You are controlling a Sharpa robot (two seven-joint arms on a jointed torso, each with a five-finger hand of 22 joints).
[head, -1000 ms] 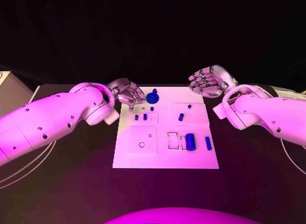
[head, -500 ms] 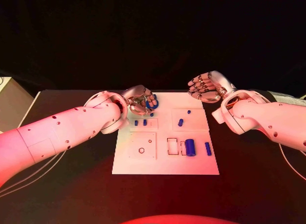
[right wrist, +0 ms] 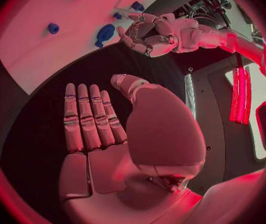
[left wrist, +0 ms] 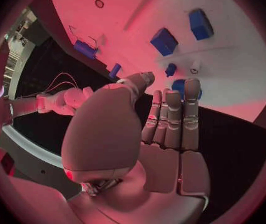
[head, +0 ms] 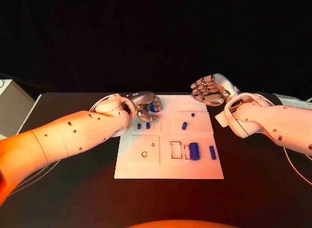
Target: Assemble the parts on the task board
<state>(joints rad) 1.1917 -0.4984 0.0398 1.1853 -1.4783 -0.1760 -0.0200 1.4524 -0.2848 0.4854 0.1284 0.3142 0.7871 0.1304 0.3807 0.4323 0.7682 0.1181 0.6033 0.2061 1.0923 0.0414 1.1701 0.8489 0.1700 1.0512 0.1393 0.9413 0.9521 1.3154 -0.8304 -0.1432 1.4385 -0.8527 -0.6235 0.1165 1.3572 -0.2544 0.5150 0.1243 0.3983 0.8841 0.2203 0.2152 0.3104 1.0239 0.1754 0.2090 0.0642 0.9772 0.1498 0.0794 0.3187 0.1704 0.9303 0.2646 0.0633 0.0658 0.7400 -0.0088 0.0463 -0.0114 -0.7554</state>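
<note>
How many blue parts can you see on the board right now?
7 parts: one at the left hand, two below it, two rightward, two near right. The hand may hide more.

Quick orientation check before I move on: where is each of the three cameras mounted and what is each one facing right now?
Head view: on the robot's head, looking down at the task board; both arms enter, left hand at the board's far left corner, right hand beyond its far right corner.
Left wrist view: behind the left hand, facing the board and blue parts.
Right wrist view: behind the right hand, facing black table, board corner and the left hand.
Shared: all three show the left hand and board.
</note>
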